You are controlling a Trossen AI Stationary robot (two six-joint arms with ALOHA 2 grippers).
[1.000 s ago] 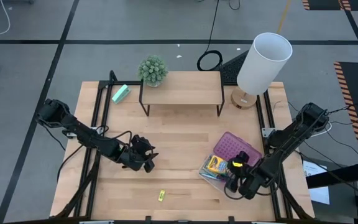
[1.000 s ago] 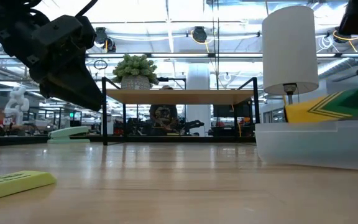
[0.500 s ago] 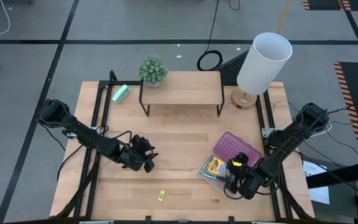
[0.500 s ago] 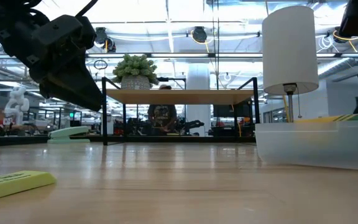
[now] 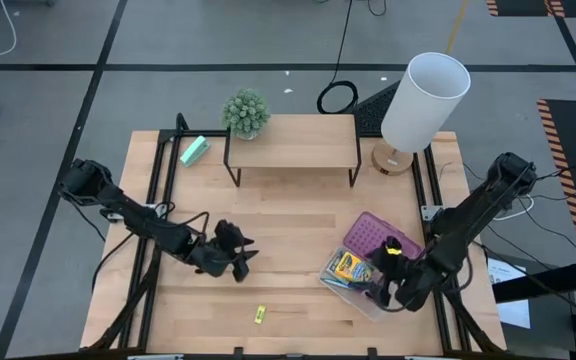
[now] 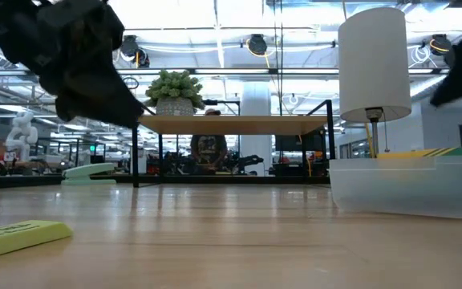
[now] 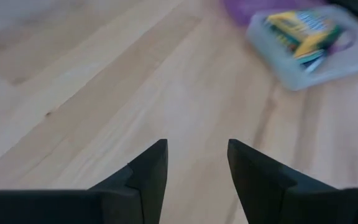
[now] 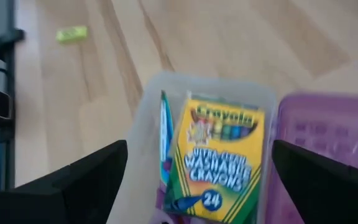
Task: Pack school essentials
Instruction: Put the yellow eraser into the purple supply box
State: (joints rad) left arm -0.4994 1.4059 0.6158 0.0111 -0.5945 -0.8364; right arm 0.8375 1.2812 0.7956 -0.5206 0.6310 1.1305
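Wooden tabletop [image 5: 298, 240]: crayon box [image 8: 221, 160] lies in clear box [image 8: 148, 118], right gripper [image 5: 396, 290] spread wide above it; left gripper [image 7: 194, 165], narrowly parted and empty, should approach tiny yellow piece [image 5: 260, 315] low and square, closing across its short side.

High cam looks straight down on the whole table [image 5: 298, 240]. Low cam sits at tabletop level, facing across toward the lamp [image 6: 374, 64]. Both wrist cams hover close over the wood, both catching the crayon box [image 8: 222, 152]
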